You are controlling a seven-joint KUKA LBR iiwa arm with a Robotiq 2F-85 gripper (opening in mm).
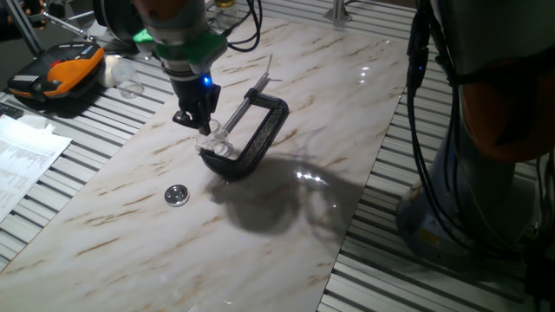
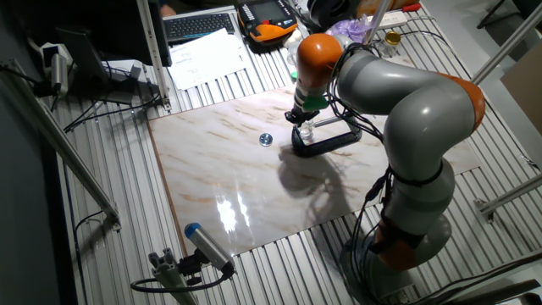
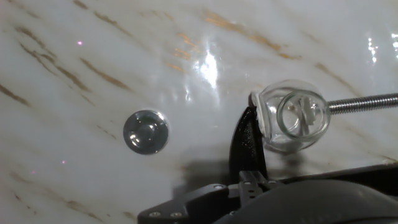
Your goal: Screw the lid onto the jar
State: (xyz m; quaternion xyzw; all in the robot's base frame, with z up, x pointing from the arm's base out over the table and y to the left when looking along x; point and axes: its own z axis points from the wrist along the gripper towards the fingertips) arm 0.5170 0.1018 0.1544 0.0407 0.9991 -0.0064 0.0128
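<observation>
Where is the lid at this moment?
The lid lies flat on the marble table, apart from the jar and black clamp, lower left of them in one fixed view.

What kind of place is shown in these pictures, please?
Probably a robotics lab or workshop: a marble-patterned board lies on a slatted metal table, with a keyboard, papers and cables beside the robot arm.

The marble table (image 1: 286, 225) is seen close and low from one side in one fixed view. It is seen from high up and far off, across the opposite side, in the other fixed view. In the hand view it is looked straight down on from very near. The lid (image 1: 177, 195) and the clamp (image 1: 260, 139) are shared by all three.
</observation>
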